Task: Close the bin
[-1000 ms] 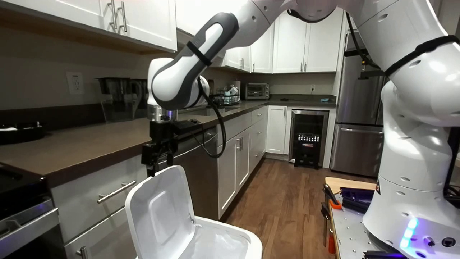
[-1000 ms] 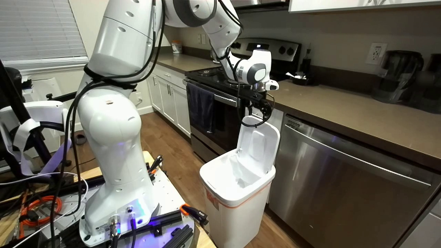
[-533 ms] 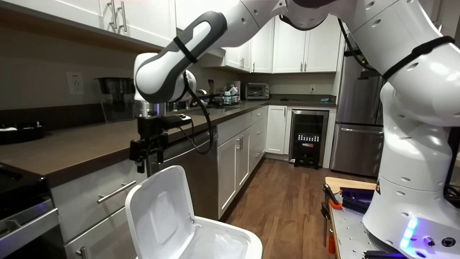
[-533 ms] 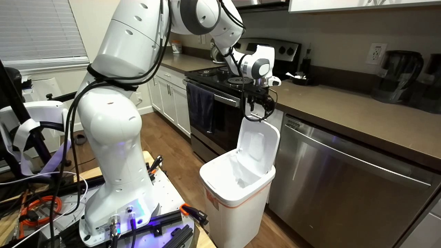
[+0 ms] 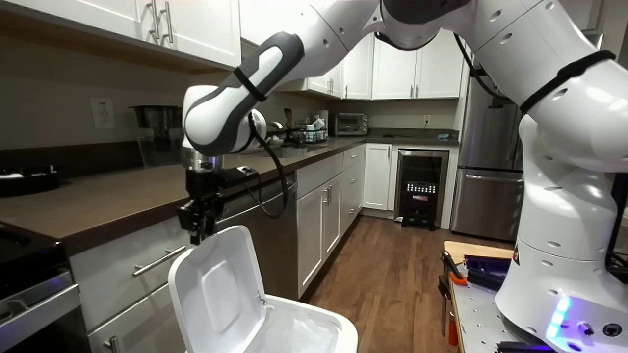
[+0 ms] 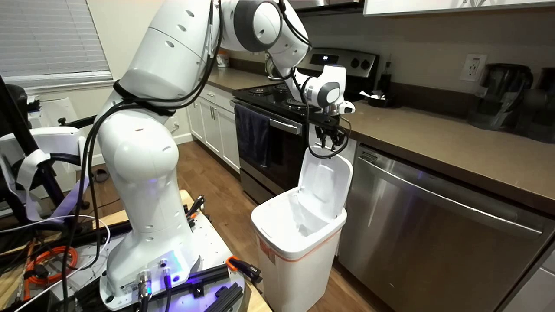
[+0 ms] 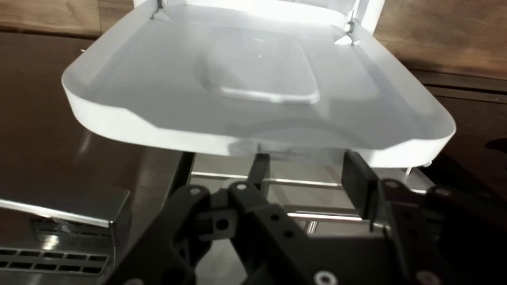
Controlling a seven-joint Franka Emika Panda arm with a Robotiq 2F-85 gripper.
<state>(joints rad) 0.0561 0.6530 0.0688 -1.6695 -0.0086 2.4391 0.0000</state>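
Note:
The white bin (image 6: 299,277) stands on the floor with its lid raised. The lid (image 6: 326,184) stands nearly upright, hinged on the counter side. Its recessed inner face shows in an exterior view (image 5: 216,294) and in the wrist view (image 7: 257,71). My gripper (image 7: 305,158) is open, with nothing between its fingers. It points down at the lid's top edge in both exterior views (image 5: 196,238) (image 6: 331,143). In the wrist view the fingertips overlap the lid's rim near its middle. I cannot tell whether they touch it.
The brown counter (image 5: 108,196) and drawers with a bar handle (image 5: 159,262) are close behind the gripper. The dishwasher (image 6: 433,234) and stove (image 6: 269,143) flank the bin. The robot's table edge with a clamp (image 6: 245,268) is in front of it.
My gripper has risen and shifted toward the counter, then come down again at the lid's top edge. The lid has leaned back very slightly; the bin's body has not moved.

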